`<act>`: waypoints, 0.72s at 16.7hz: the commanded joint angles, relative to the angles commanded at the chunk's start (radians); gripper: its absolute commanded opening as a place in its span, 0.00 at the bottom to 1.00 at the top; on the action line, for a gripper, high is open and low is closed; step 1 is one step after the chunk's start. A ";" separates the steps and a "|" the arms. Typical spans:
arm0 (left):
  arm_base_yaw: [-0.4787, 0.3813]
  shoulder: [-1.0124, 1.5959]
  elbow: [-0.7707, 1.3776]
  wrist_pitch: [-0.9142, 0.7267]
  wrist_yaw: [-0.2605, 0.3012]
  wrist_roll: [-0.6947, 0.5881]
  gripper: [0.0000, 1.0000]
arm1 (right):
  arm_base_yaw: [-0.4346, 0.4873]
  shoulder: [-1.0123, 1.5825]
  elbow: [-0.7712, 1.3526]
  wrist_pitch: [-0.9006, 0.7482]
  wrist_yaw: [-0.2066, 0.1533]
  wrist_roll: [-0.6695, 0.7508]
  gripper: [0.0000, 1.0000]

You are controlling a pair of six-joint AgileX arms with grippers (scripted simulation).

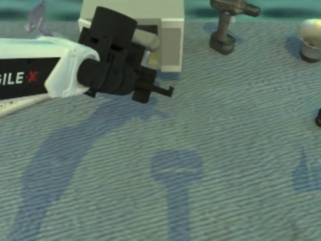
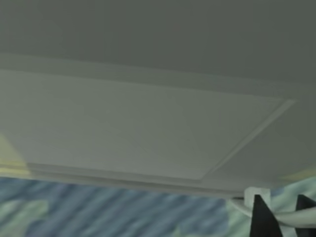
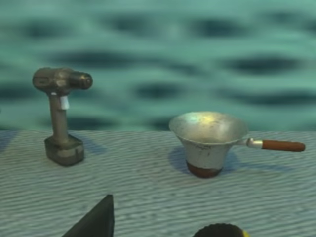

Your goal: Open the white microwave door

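The white microwave (image 1: 150,10) stands at the back of the table, left of centre, with its grey control strip (image 1: 171,45) on the right. My left arm reaches across its front and hides most of the door from above. A sliver of yellowish interior (image 1: 153,59) shows beside the strip. My left gripper (image 1: 163,90) sits just in front of the oven. Up close, the off-white door (image 2: 138,123) fills the left wrist view. The door's white handle (image 2: 256,194) runs between the dark fingertips (image 2: 261,219), and my left gripper (image 2: 284,217) is shut on it.
A grey power drill (image 1: 223,27) (image 3: 61,118) stands right of the microwave. A metal saucepan with a wooden handle (image 3: 210,140) (image 1: 310,37) sits at the back right. A black and yellow object (image 3: 219,230) lies near my parked right gripper (image 3: 98,222).
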 joint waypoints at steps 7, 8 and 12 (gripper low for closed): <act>-0.003 -0.003 -0.006 -0.001 0.016 0.006 0.00 | 0.000 0.000 0.000 0.000 0.000 0.000 1.00; 0.002 -0.008 -0.012 0.001 0.023 0.017 0.00 | 0.000 0.000 0.000 0.000 0.000 0.000 1.00; 0.022 -0.027 -0.035 0.007 0.050 0.057 0.00 | 0.000 0.000 0.000 0.000 0.000 0.000 1.00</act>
